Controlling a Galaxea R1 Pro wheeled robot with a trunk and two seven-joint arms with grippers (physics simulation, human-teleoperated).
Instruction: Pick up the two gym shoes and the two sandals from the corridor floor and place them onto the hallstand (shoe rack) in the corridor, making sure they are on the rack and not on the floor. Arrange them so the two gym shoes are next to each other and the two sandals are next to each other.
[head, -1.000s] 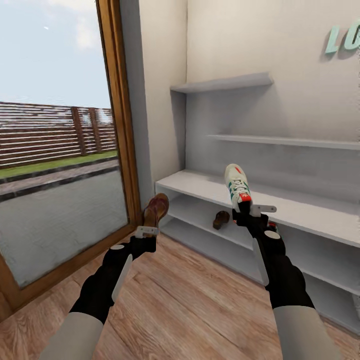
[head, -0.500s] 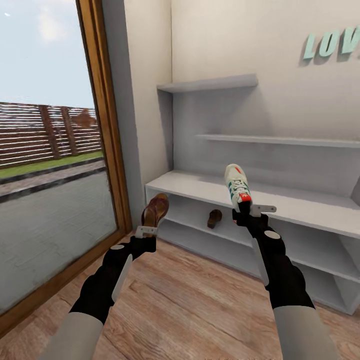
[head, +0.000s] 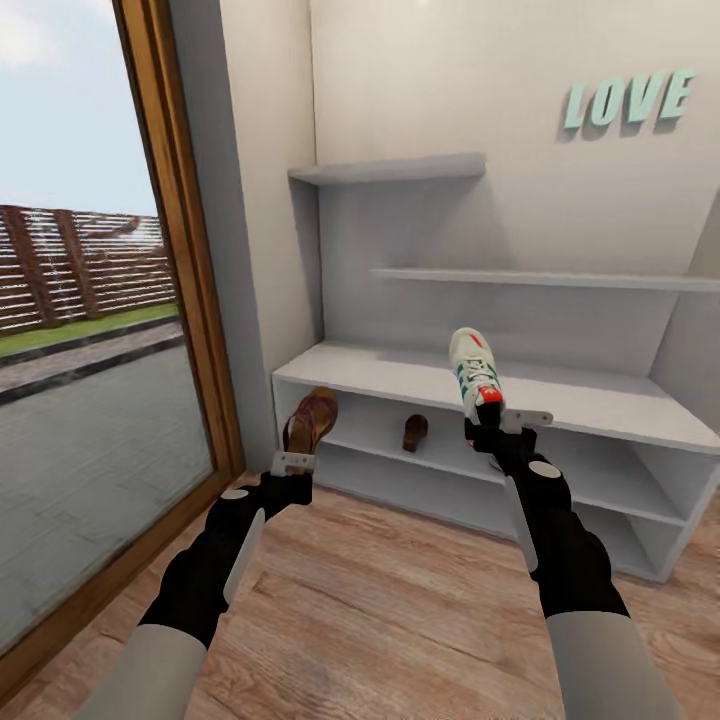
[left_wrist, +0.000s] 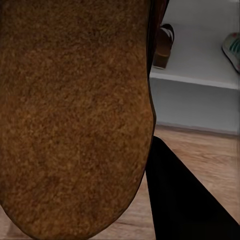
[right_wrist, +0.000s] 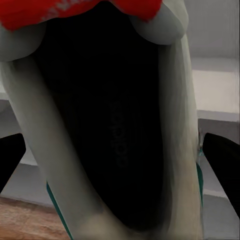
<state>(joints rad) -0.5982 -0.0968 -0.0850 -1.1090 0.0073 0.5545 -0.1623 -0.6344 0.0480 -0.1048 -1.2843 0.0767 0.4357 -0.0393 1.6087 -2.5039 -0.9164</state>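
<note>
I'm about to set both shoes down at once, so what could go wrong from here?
The gym shoe stands on end, pinched at its heel by the right gripper, so it may tip or roll off the hallstand when released. The held sandal in the left gripper could end up away from the sandal on the shelf.

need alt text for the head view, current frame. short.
Two black-sleeved arms raised toward a low white shoe rack: the left gripper holds a brown sandal upright, the right gripper a white gym shoe toe-up. A second sandal sits on the rack's upper shelf tier. Wood floor, glass door at left, teal "LOVE" letters on the wall.
</note>
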